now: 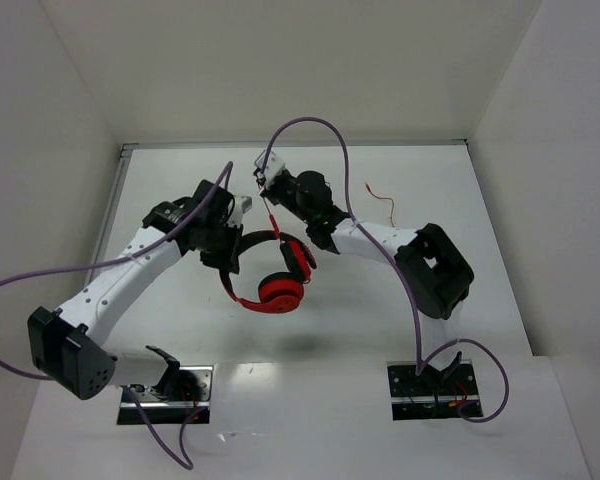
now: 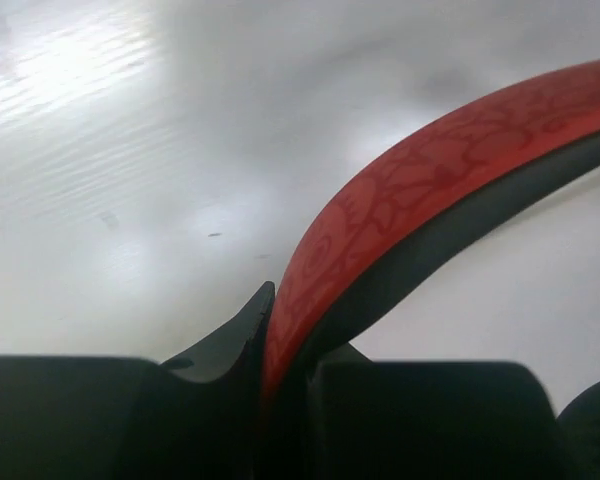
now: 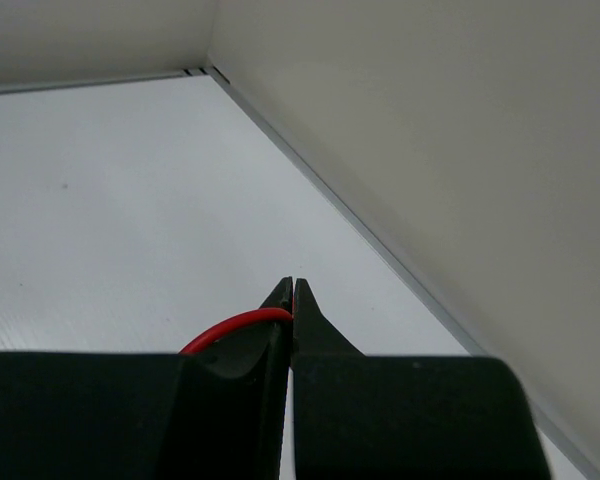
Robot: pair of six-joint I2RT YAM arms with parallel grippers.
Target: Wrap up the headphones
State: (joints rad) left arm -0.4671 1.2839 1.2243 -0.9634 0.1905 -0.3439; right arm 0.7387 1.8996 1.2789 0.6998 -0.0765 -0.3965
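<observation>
Headphones hang from the left fingers, clamped shut on the band to steady them, while the right fingers, just beside, pinch tight on the thin red cord, likely ready to wind it round.

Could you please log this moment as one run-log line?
left pincer: shut on band | right pincer: shut on cord | headphones: held by both arms

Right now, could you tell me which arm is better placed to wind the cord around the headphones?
Right, probably: the right claw is shut on the red cord; the left claw clamps the headband, steadying it.
</observation>
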